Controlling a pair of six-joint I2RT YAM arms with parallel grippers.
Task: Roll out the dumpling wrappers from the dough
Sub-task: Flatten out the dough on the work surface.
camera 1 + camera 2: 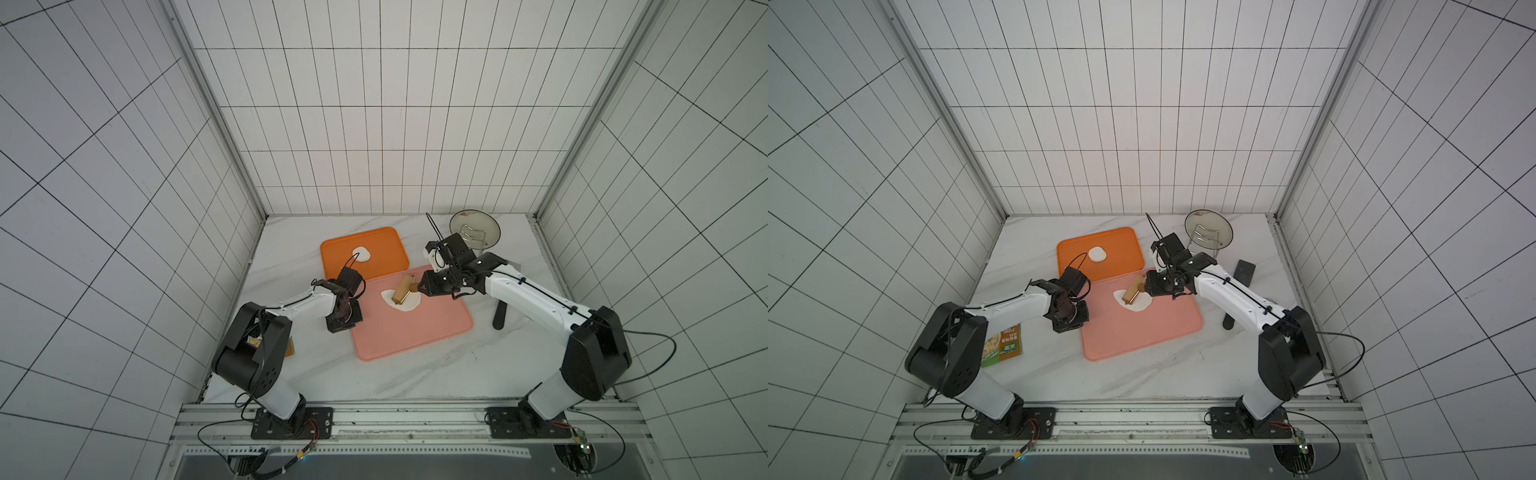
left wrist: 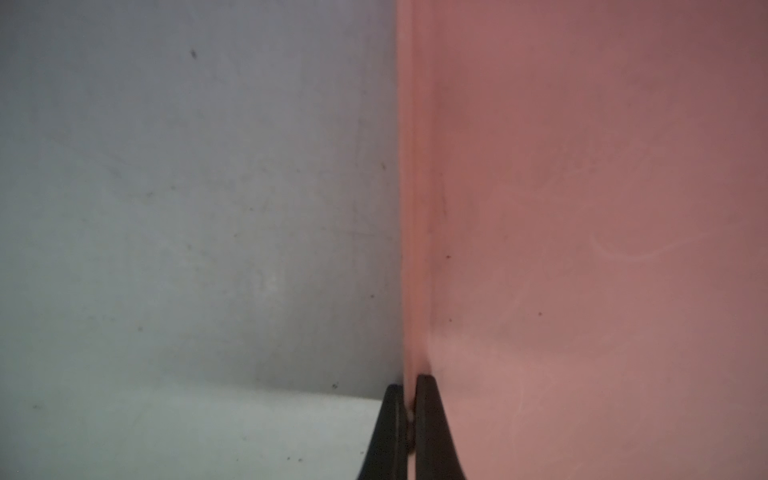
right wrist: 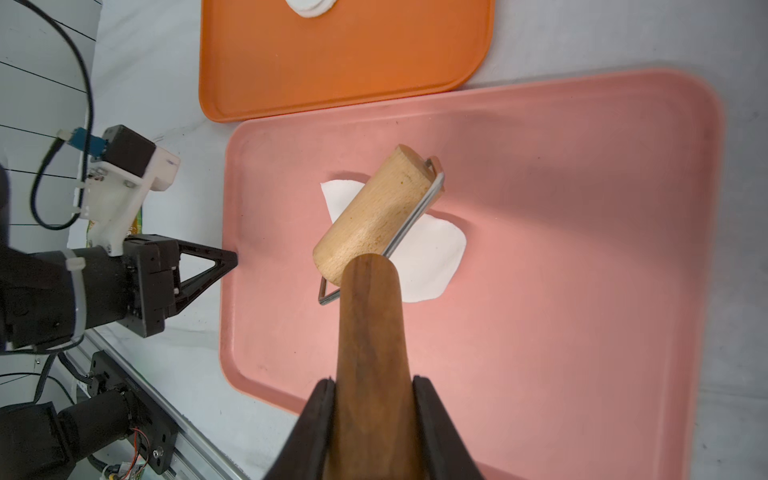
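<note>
The dough [image 3: 432, 257] lies as a thin, uneven white sheet on the pink tray [image 3: 582, 291], in the part farther from the arms' bases. The wooden roller [image 3: 374, 212] sits slantwise across it, so only two flaps show on either side of the drum. The right gripper [image 3: 372, 384] has its jaws clamped around the roller's dark handle [image 3: 370, 324]. The left gripper [image 2: 409, 388] has its jaws pressed together on the tray's left rim, pinching it, I'd say to keep the tray from sliding under the strokes. On the orange tray [image 3: 353, 62] just beyond, a small stack of round dumpling wrappers [image 1: 361, 254] already waits. So part of the job looks done, and this sheet seems to be mid-flattening, with cutting and moving of discs left to do. Its outline is ragged and it looks rather small for many more rounds. There is plenty of bare tray toward the bases and toward the right, so long strokes that way seem safe. Strokes going away have less room, since the pink rim and the orange tray's edge are near. A grey plate [image 1: 486, 232] with some metal piece on it stands well apart at the back right of the marble tabletop [image 1: 415, 374].
</note>
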